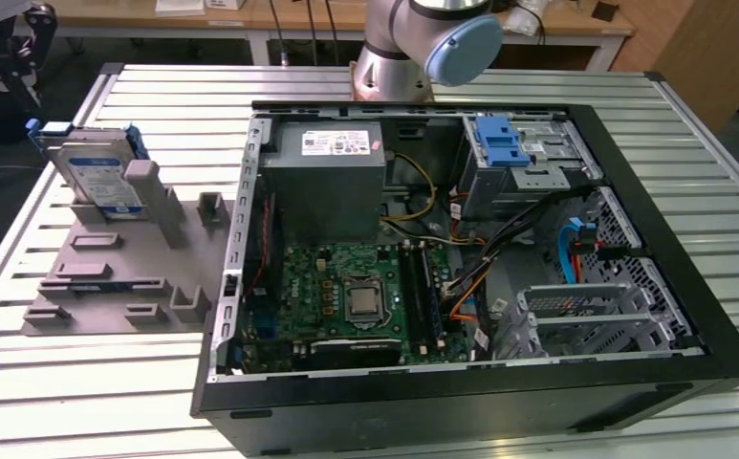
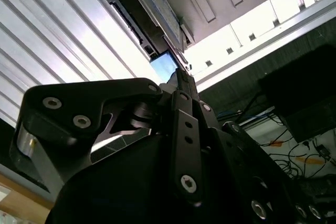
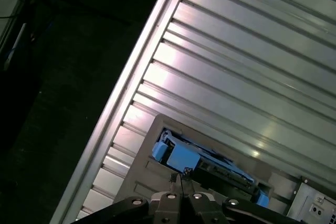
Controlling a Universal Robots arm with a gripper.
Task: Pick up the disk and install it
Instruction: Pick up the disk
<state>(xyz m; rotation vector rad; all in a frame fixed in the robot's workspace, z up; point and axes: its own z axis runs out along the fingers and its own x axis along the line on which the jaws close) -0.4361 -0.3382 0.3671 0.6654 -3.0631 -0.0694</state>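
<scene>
The disk (image 1: 95,172) stands on edge in a grey holder (image 1: 114,263) on the slatted table, at the exterior view's left. It is silver-grey with a white-and-blue label and blue rails. In the first wrist view the disk (image 3: 202,162) shows its blue rail end, and my gripper (image 3: 177,178) hangs above and apart from it. The two thin fingertips are pressed together with nothing between them. In the second wrist view the gripper (image 2: 181,73) points toward the disk (image 2: 160,9) from a distance.
An open black computer case (image 1: 471,402) lies at the table's middle and the exterior view's right. It holds a grey power-supply box (image 1: 324,182), a green motherboard (image 1: 350,301) and a metal drive cage with a blue latch (image 1: 510,148). The arm's base (image 1: 407,48) stands behind the case. The table edge (image 3: 113,114) borders dark floor.
</scene>
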